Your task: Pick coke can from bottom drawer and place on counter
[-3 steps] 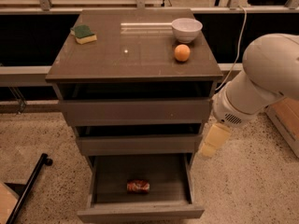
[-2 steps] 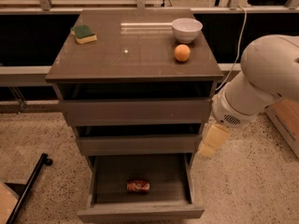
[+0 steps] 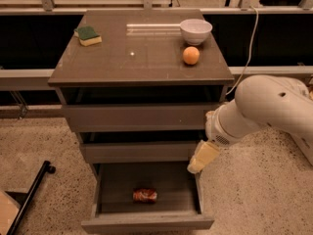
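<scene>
The coke can (image 3: 145, 195) lies on its side in the middle of the open bottom drawer (image 3: 146, 224), which is pulled out toward me. The two drawers above it are shut. My gripper (image 3: 202, 157) hangs from the white arm at the drawer's right rear corner, above and to the right of the can and not touching it. It holds nothing that I can see. The counter (image 3: 137, 65) is the glossy grey-brown top of the cabinet.
On the counter are an orange (image 3: 191, 55), a white bowl (image 3: 195, 30) at the back right and a green-and-yellow sponge (image 3: 88, 35) at the back left. A black pole (image 3: 29, 197) lies on the floor at the left. A cable (image 3: 252, 38) hangs behind the arm.
The arm has moved left and down, bringing the gripper closer to the open bottom drawer's right side. The can and the things on the counter have not moved.
</scene>
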Robot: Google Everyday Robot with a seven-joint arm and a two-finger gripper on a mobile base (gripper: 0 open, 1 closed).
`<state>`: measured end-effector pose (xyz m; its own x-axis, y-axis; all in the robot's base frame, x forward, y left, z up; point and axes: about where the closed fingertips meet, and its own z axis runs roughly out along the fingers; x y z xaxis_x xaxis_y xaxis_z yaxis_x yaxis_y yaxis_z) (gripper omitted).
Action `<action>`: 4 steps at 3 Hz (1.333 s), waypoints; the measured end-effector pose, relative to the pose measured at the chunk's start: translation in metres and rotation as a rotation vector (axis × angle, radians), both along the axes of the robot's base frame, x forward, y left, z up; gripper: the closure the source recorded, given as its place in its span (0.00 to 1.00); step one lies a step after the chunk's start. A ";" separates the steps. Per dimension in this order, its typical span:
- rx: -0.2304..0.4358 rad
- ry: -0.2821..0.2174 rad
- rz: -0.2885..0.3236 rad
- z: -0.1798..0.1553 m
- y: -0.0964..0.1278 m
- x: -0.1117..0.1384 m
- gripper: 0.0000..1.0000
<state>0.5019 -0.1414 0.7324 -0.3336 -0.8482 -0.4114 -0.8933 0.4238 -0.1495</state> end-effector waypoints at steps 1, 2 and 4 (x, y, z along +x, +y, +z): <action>0.107 -0.055 0.005 -0.034 0.016 0.023 0.00; 0.110 -0.067 0.002 -0.035 0.017 0.027 0.00; 0.148 -0.035 -0.002 -0.076 0.035 0.029 0.00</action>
<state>0.5307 -0.1064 0.6564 -0.3184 -0.7769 -0.5433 -0.8879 0.4451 -0.1162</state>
